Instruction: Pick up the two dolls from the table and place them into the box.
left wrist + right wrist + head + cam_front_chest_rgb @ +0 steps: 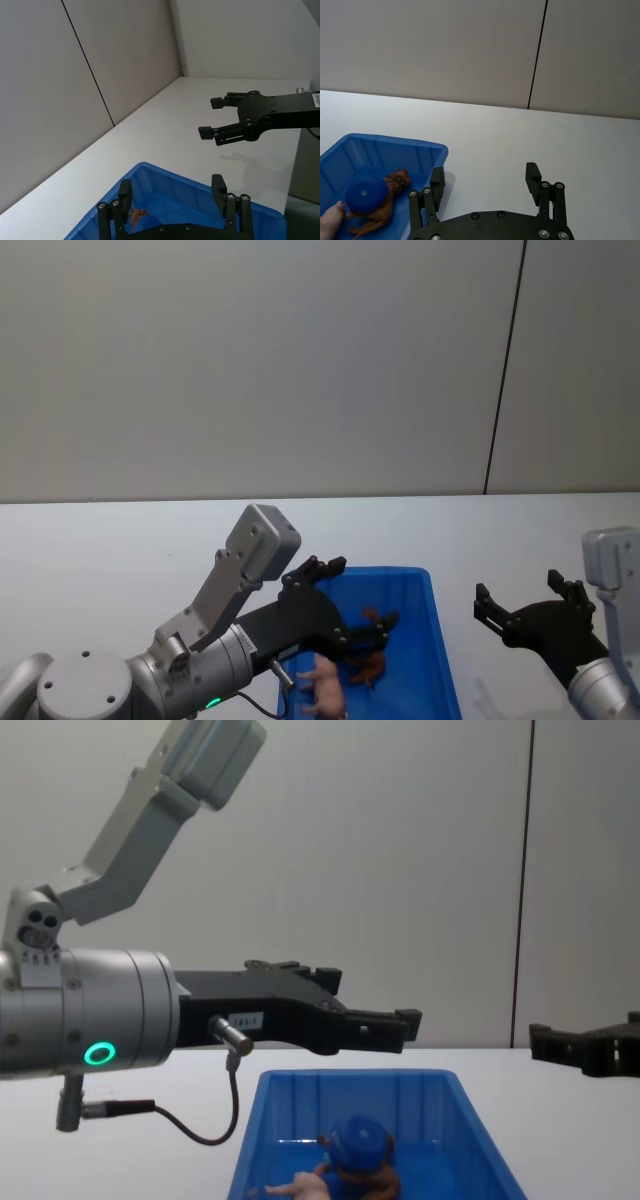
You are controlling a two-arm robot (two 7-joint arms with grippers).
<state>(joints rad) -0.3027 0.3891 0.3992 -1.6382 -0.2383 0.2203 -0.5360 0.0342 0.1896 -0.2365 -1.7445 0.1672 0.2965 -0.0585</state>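
Both dolls lie inside the blue box. The brown shaggy doll rests near its middle, also seen as the brown doll. The pale pink doll lies beside it, nearer me. My left gripper hovers open over the box with nothing between its fingers. My right gripper hangs open and unloaded over the white table, to the right of the box.
A round blue cap-like object sits in the box against the brown doll. The box's tall walls rise around the dolls. A grey wall backs the table's far edge. Bare tabletop stretches left of and behind the box.
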